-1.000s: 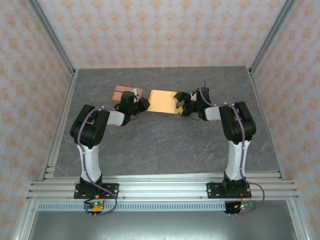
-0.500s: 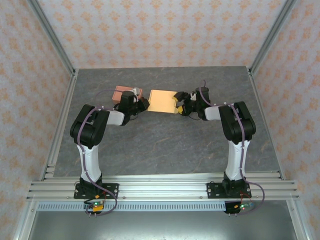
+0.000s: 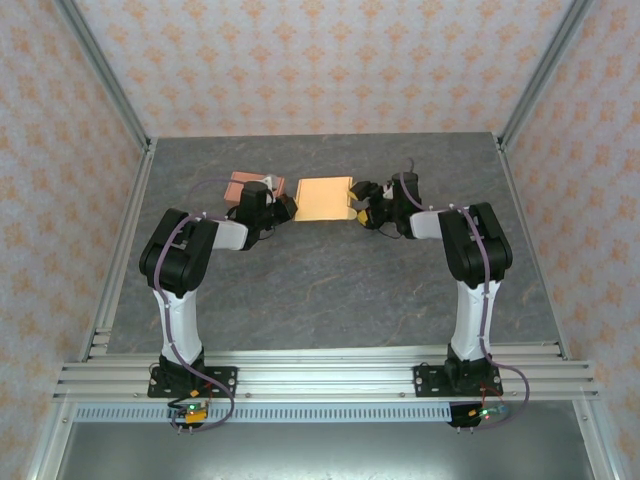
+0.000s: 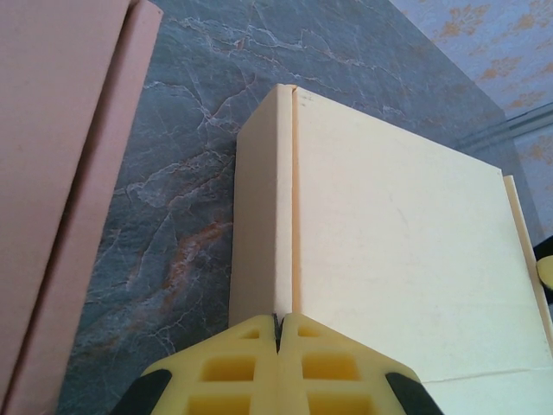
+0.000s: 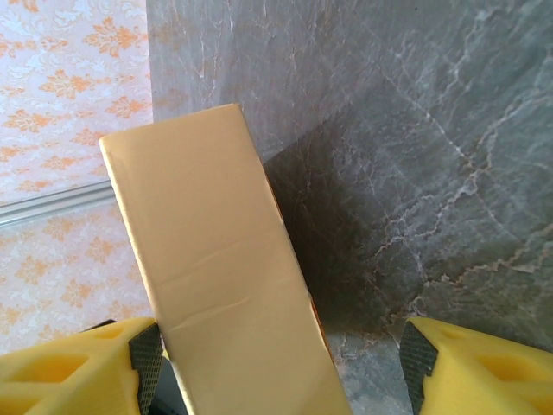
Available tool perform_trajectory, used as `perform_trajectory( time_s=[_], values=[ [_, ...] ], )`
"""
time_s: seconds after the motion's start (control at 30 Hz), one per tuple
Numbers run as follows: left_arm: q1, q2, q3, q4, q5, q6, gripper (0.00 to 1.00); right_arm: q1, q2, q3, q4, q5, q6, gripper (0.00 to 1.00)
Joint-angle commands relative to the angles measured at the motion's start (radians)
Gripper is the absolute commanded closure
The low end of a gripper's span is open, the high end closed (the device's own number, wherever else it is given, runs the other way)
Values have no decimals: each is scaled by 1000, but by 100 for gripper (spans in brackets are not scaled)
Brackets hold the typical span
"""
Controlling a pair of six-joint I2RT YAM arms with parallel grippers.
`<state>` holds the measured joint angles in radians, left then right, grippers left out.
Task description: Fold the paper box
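The paper box (image 3: pixel 325 198) sat at the far middle of the table (image 3: pixel 330 290), left gripper (image 4: pixel 278 333) closed tight at its left edge, right gripper (image 5: pixel 281 367) gaping around the right panel, and it looked light, thin, crease-prone card, best pinched along a panel edge

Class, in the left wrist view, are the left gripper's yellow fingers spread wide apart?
No, the left gripper is shut, its fingers meeting by the pale yellow paper box.

table (image 3: pixel 330 285): grey marble | walls (image 3: pixel 320 60): orange-patterned | rail (image 3: pixel 330 372): aluminium | 1 pink box (image 3: pixel 238 186): on table
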<state>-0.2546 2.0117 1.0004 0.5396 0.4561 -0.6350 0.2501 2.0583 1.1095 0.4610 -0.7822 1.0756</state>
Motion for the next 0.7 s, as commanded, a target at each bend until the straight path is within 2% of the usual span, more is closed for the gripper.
perform_trajectory(
  time_s=[0.0, 0.13, 0.27, 0.47, 0.63, 0.67],
  values=[
    [5, 49, -32, -224, -53, 26, 97, -11, 24, 57, -21, 2, -28, 26],
    [4, 55, -22, -222, -42, 21, 97, 14, 75, 120, 6, -59, -14, 26],
    [4, 51, -19, -225, -36, 22, 96, 37, 115, 156, 79, -76, 40, 31],
    [5, 27, -9, -236, -23, 24, 94, 40, 122, 173, 100, -98, 53, 50],
    [5, -94, -57, -162, 8, 35, 72, 36, 65, 98, 161, -88, 174, 54],
    [2, -161, -73, -147, 4, 61, 63, 33, 43, 78, 159, -86, 199, 55]
  ],
)
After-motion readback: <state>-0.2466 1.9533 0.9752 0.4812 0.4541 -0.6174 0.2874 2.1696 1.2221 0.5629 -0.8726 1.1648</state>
